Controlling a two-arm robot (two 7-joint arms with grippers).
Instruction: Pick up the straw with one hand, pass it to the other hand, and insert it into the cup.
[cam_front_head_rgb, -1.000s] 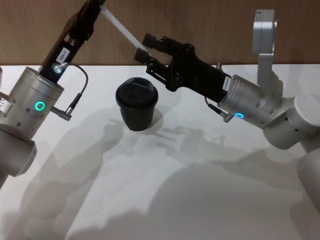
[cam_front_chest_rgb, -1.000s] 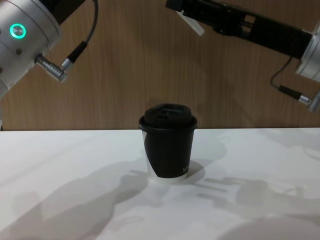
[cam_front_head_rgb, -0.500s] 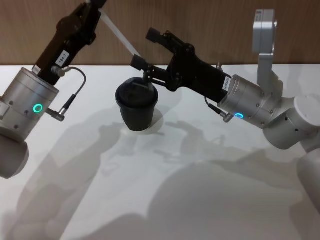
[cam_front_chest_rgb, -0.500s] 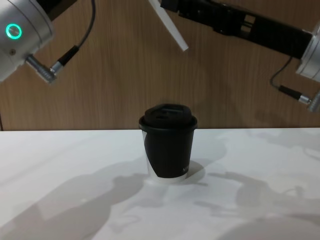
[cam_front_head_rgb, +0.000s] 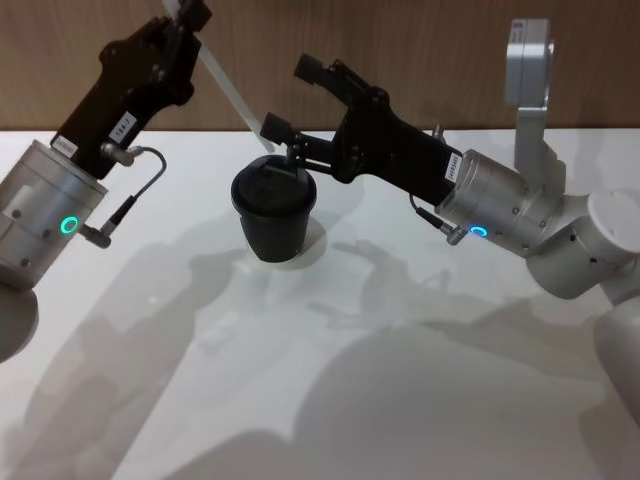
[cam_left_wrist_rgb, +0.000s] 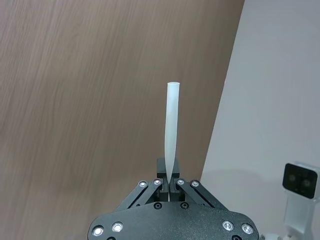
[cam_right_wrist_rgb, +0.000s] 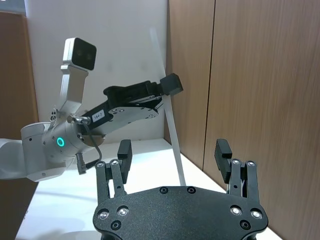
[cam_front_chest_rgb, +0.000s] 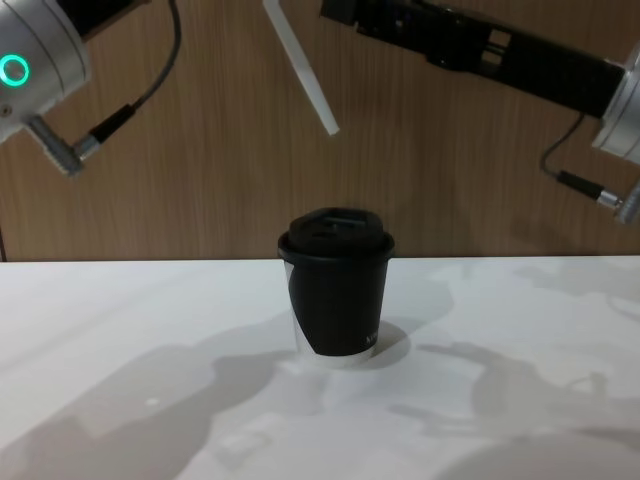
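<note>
My left gripper is up at the back left, shut on the upper part of the straw. The white straw slants down to the right, and its free end hangs just above and behind the cup. The left wrist view shows the straw pinched between the fingers of the left gripper. The black lidded cup stands upright on the white table. My right gripper is open above the cup, one finger on each side of the straw's lower end, apart from it. In the right wrist view the right gripper is open wide.
A wooden wall closes off the back of the table. The right arm reaches in from the right above the height of the cup's lid. The left arm fills the left side.
The right gripper opened and let go of the straw's lower end. The left gripper then swung the straw down and to the left, bringing its free end closer to the cup's lid.
</note>
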